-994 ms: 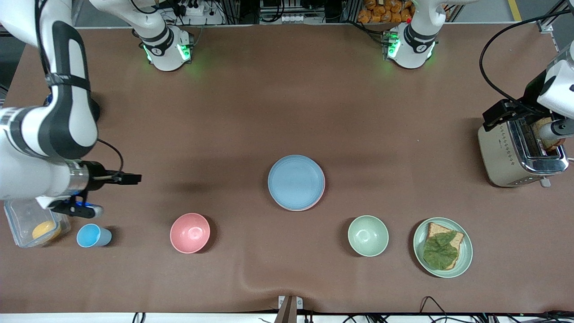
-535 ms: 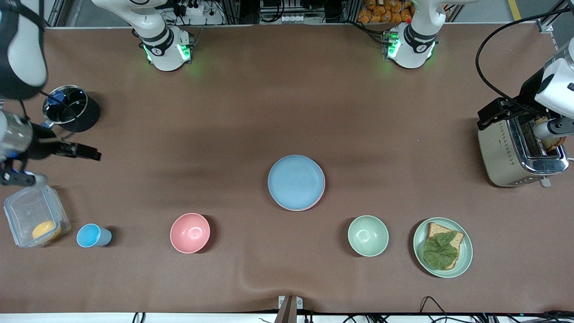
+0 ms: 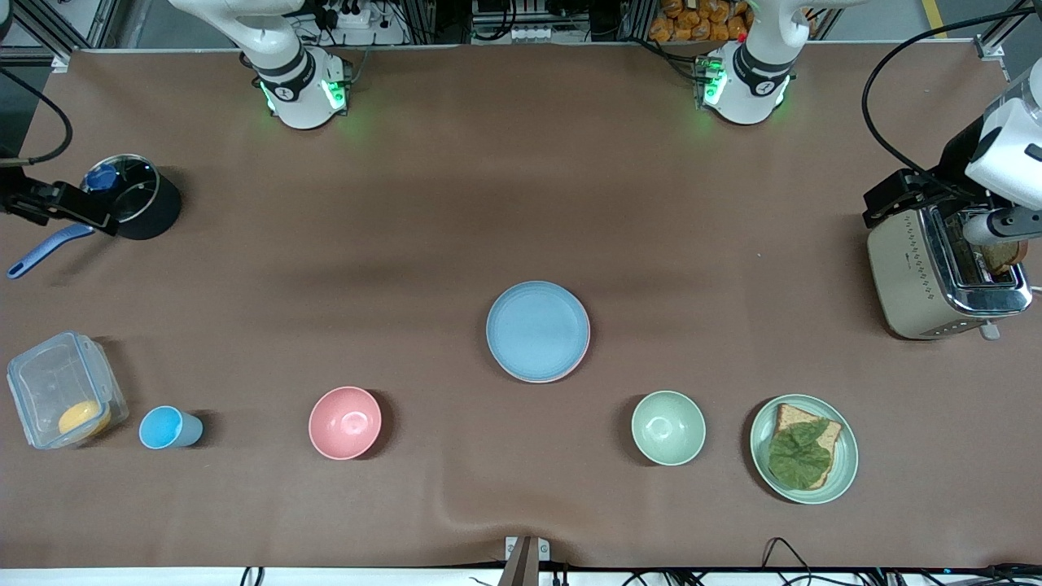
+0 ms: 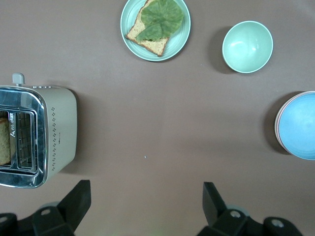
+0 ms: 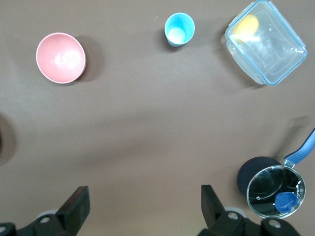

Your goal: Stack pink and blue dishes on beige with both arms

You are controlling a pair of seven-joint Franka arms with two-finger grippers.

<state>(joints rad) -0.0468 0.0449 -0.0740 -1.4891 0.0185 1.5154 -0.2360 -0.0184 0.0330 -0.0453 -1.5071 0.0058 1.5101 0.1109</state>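
Two plates stacked mid-table: blue plate (image 3: 537,330) on pink plate (image 4: 277,123) | brown table (image 3: 521,203) | left gripper (image 4: 142,204) spread above toaster (image 3: 944,273) | right gripper (image 5: 142,206) spread near saucepan (image 3: 130,195)

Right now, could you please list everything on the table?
Flat round matte plates: one stack, light blue on top, pink rim beneath, table's middle.
Deep bowls: two, pink and pale green, nearer the camera.
Small cup: one, blue, beside clear plastic box.
Lidded pot: one, black, right arm's end.
Plate with toast and leaf: one, pale green, beside green bowl.
Toaster: one, cream and chrome, left arm's end.
Left gripper: open, over table beside toaster.
Right gripper: open, beside pot.
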